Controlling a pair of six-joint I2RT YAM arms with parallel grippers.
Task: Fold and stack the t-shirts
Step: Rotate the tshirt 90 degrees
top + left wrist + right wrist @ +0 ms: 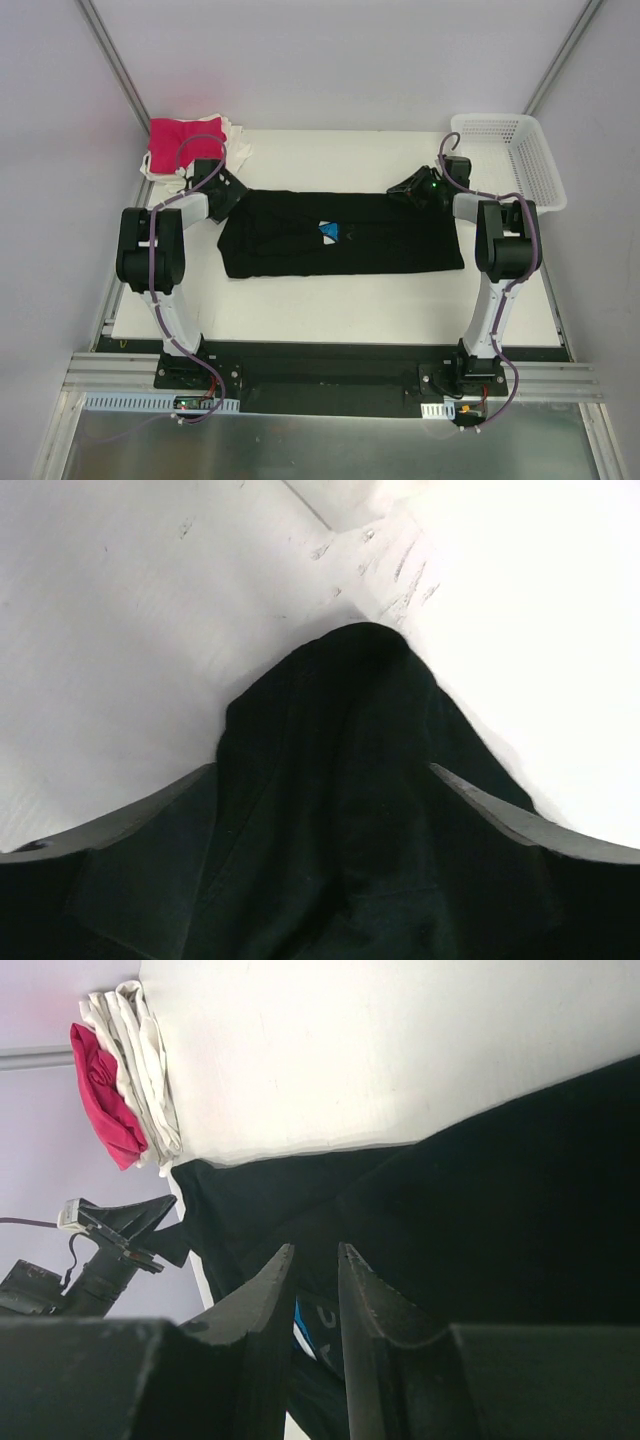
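Black cloth fills the gap between the fingers of the left gripper (322, 770). Its jaws are spread wide, with a bunched corner of the black t-shirt (340, 235) humped up between them, and nothing looks clamped yet. Over to the right gripper (315, 1252): jaws nearly together, just a slit with dark cloth behind. It's black on black, so I can't tell whether a fold is pinched. Each gripper sits at a far corner of the shirt, which lies as a long band across the middle of the table (330, 300). That reads like a paired pick-up for the next fold. Far left, the pink t-shirt (185, 140) tops the white t-shirts (140, 1060), and that's the stack. A sliver of blue print (330, 232) shows white marks, too small to read. The basket (515, 150) stands far right, apart.
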